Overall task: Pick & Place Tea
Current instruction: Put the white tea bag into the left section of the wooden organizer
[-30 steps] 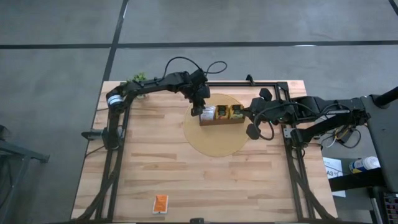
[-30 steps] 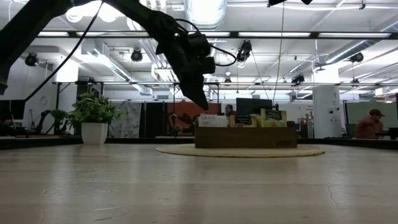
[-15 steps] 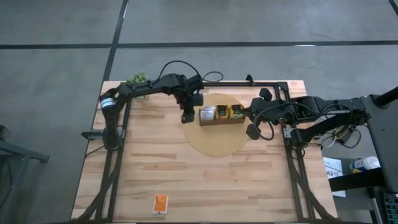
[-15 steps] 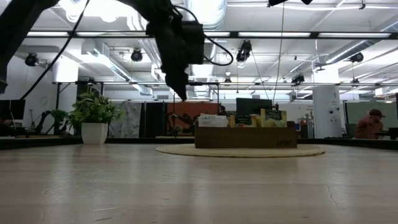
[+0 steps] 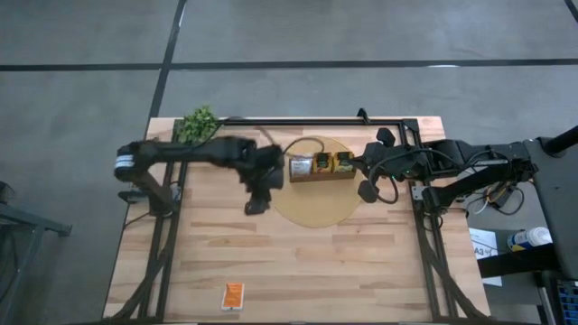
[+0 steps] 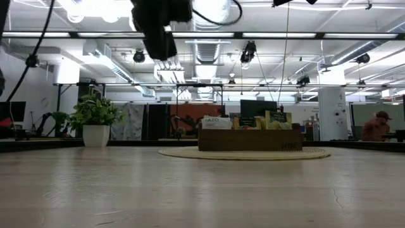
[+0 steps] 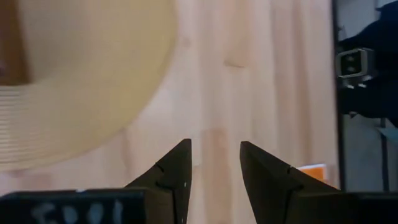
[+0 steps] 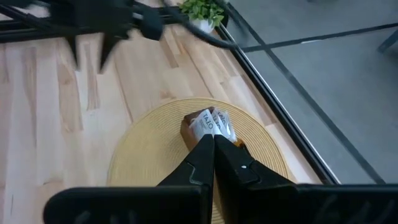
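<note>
— What lies nearest the front edge of the table?

— One orange-and-white tea sachet (image 5: pixel 233 295), flat on the bare wood, alone and well apart from everything else. My left wrist camera catches a sliver of orange (image 7: pixel 309 172) that I take to be the same sachet, though too little of it shows to be sure.

— And your left claw?

— My left gripper (image 5: pixel 256 202) hangs above the table (image 5: pixel 361 271) just beside the rim of the round straw mat (image 5: pixel 312 203), on the side away from my right arm. Its two fingers (image 7: pixel 176 171) stand partly apart with bare wood showing in the gap. Nothing is between them.

— Where is the rest of the tea?

— In the wooden box (image 5: pixel 321 174) that sits on the far half of the mat. White sachets (image 5: pixel 302 164) fill the compartment nearest my left arm; yellow and green ones (image 5: pixel 336 162) stand upright in the others. From table height they poke up above the box wall (image 6: pixel 250 140).

— Your right claw?

— My right gripper (image 5: pixel 366 191) waits by the mat's other side, near the end of the box, fingers (image 8: pixel 231 163) pressed together and gripping nothing.

— Farther back?

— A small potted plant (image 5: pixel 196 125) stands at the far corner on my left arm's side.
</note>
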You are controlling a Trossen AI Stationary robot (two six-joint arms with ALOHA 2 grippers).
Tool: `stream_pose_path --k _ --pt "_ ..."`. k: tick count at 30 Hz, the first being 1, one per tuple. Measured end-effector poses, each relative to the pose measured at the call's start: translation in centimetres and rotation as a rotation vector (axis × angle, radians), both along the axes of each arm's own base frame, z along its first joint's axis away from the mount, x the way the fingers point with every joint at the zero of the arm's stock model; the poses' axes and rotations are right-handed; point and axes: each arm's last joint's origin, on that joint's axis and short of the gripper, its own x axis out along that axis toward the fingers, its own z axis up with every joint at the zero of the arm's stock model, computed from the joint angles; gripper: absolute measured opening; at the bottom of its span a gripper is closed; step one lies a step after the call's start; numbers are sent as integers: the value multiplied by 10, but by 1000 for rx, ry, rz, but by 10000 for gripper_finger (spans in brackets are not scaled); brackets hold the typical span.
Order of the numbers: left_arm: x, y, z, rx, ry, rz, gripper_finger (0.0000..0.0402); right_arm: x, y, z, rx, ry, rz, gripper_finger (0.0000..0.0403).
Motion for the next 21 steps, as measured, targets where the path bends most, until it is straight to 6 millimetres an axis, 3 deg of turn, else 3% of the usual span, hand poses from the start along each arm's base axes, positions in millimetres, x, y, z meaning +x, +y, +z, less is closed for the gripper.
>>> stream_pose_path --k 13,21 --pt "-71 -105 -38 -153 -91 28 128 1 0 0 -20 6 19 8" --pt "-97 -159 -54 -108 -99 -87 128 1 0 0 -19 5 19 8"
